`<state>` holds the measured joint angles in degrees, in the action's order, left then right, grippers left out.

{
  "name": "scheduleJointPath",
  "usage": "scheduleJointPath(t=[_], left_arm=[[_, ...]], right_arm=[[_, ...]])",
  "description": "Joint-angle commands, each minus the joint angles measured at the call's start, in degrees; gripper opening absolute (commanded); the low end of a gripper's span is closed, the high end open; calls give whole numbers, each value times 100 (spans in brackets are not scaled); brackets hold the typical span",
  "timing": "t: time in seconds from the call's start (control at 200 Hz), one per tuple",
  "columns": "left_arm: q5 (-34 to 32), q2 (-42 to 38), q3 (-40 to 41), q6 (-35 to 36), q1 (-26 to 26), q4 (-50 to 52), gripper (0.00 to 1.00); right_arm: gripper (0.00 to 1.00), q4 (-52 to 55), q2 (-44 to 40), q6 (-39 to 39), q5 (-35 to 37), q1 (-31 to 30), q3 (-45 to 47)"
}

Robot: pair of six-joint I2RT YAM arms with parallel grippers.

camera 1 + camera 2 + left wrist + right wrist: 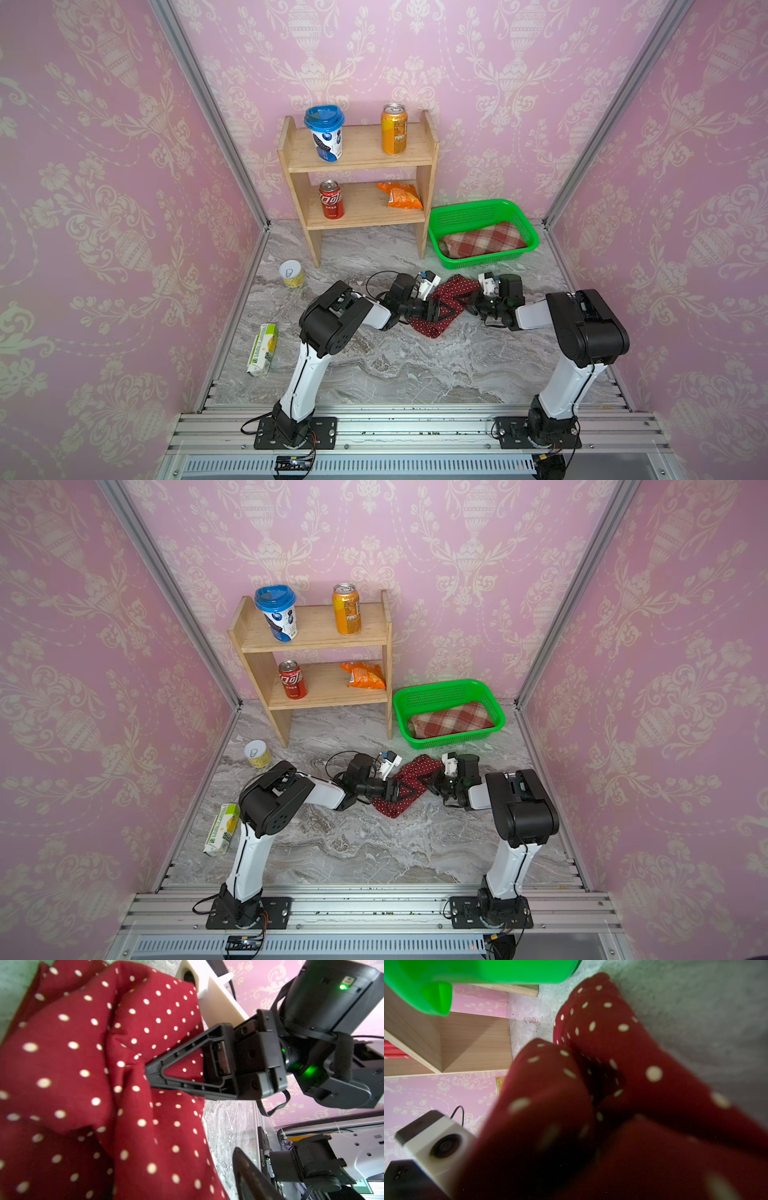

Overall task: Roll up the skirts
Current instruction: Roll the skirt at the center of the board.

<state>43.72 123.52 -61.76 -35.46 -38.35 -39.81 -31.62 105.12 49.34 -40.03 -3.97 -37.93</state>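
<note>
right fingers [187,1085] pinching polka-dot skirt [72,1064] mid-surface, left fingers [247,1176] spread open over it, plaid skirt [486,241] in green basket [469,218]

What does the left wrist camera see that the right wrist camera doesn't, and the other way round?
Only the left wrist view shows the right gripper, shut on a fold of the polka-dot skirt. Only the right wrist view shows the green basket, the wooden shelf and the left arm's camera. Both show the polka-dot skirt lying crumpled on the marble tabletop.
</note>
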Motion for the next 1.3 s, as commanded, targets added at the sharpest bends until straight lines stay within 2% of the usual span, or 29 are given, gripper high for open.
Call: scheduleJointPath(t=[0.0, 0.125, 0.19, 0.32, 0.4, 0.555, 0.63, 0.791, 0.966, 1.041, 1.121, 1.186, 1.216, 1.296], left_arm=[[-997, -659, 276, 1167, 91, 1417, 82], [-2352, -1772, 681, 2140, 5, 1869, 91], [-2998, -2241, 854, 2759, -237, 1976, 93], [-4227, -2601, 852, 4445, -1240, 2337, 96], [-4761, -2483, 832, 5025, -1818, 2220, 98], [-5139, -1914, 489, 5299, -2339, 2221, 99], [-5568, -1554, 269, 5432, -2469, 2275, 99], [-6401, -1046, -38, 5488, -2489, 2288, 99], [-6865, -569, -523, 5518, -2467, 2965, 97], [-6849, -397, -693, 5355, -2388, 3302, 85], [-6748, -248, -848, 5093, -2312, 3640, 45], [-6595, -174, -960, 4874, -2233, 3871, 24], [-6499, -170, -986, 4781, -2205, 3956, 18], [-6129, -258, -947, 4536, -2097, 3946, 10]], right_arm=[[0, 996, -31, -205, 470, -27, -129], [0, 1542, -263, -416, 500, -48, -222], [0, 1787, -360, -483, 528, -77, -249], [0, 2299, -533, -608, 560, -147, -347], [0, 2508, -621, -660, 563, -166, -376], [0, 2901, -771, -770, 557, -184, -483], [0, 3035, -848, -826, 530, -183, -511], [0, 3458, -966, -1081, 480, -184, -592], [0, 3936, -1062, -1417, 424, -127, -619], [0, 4081, -1137, -1481, 376, -55, -598], [0, 4221, -1223, -1688, 324, 33, -577], [0, 4312, -1299, -1756, 279, 93, -559], [7, 4342, -1325, -1785, 242, 104, -553], [37, 4354, -1422, -1790, 250, 145, -521]])
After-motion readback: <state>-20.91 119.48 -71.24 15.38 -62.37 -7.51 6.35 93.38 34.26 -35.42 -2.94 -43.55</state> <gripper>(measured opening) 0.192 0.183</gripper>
